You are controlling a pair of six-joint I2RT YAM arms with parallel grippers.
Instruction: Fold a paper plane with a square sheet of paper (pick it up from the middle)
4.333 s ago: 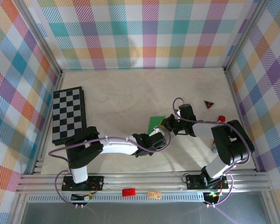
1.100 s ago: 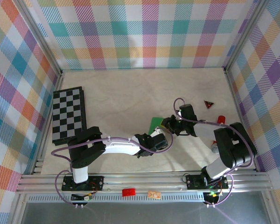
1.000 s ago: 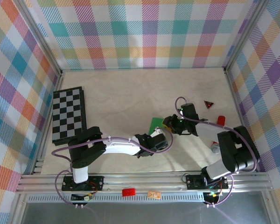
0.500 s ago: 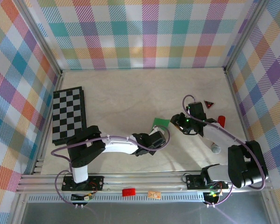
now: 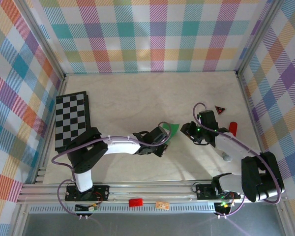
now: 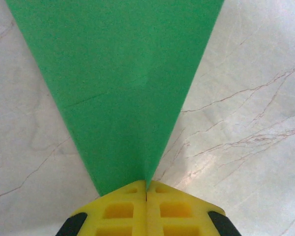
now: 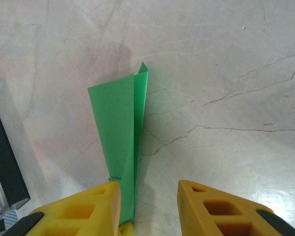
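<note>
The square sheet of paper (image 6: 123, 73) is bright green and folded into a narrow, tapering wedge. My left gripper (image 6: 146, 184) is shut on its narrow end, with the yellow pads pressed together on the crease. In the top view the left gripper (image 5: 165, 134) holds the green paper (image 5: 172, 129) near the table's middle. My right gripper (image 5: 186, 130) is just to the right of it. In the right wrist view the right gripper (image 7: 147, 196) stands open. The folded paper (image 7: 119, 128) lies below and beyond its fingers, clear of them.
A black-and-white chessboard (image 5: 73, 122) lies at the left. A small red-and-black triangle (image 5: 220, 109) and a red cylinder (image 5: 233, 128) sit at the right, near the plaid wall. A dark edge (image 7: 5, 162) shows at the left of the right wrist view.
The right gripper has drawn back to the right, off the paper. The left gripper has turned and closed on the folded paper.
</note>
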